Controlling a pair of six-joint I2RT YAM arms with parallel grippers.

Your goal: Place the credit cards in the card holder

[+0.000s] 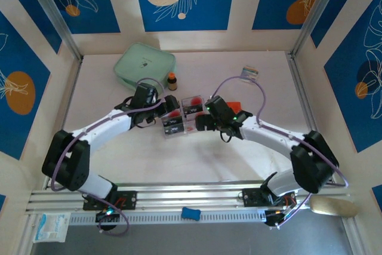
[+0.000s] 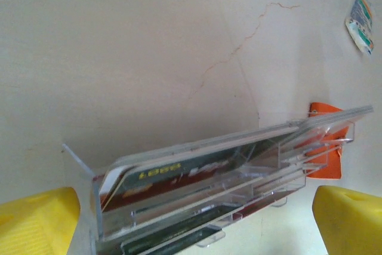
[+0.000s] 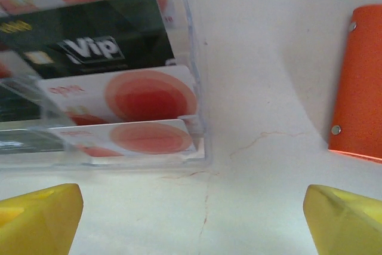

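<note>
Pale table (image 1: pixel 119 159) from above, and both white arms are bent in toward the middle. At the back left sits the mint-green pouch (image 1: pixel 145 64), well apart from the action.

Centre stage is the clear plastic stand (image 1: pixel 182 116). The credit cards (image 3: pixel 137 97) sit in its tiers, a black one reading Vip above and pale ones with red rounds below. Their left ends are cut off in the right wrist view, and I can't count them.

The left gripper (image 1: pixel 160 110) is at the stand's left end with its jaws spread wide. Its yellow fingertips (image 2: pixel 36 222) flank the stand, and whether they touch it is hard to judge. The right gripper (image 1: pixel 199 122) is at the other end, spread wide too, with bare table between its fingertips (image 3: pixel 346 219) and the stand just ahead.

The orange card holder (image 3: pixel 358 82) lies just right of the stand, cut off at the frame edge. From above, the right wrist covers most of it.

A small brown bottle (image 1: pixel 172 80) stands near the pouch. A little packet (image 1: pixel 249 73) lies at the back right, its print unreadable.
</note>
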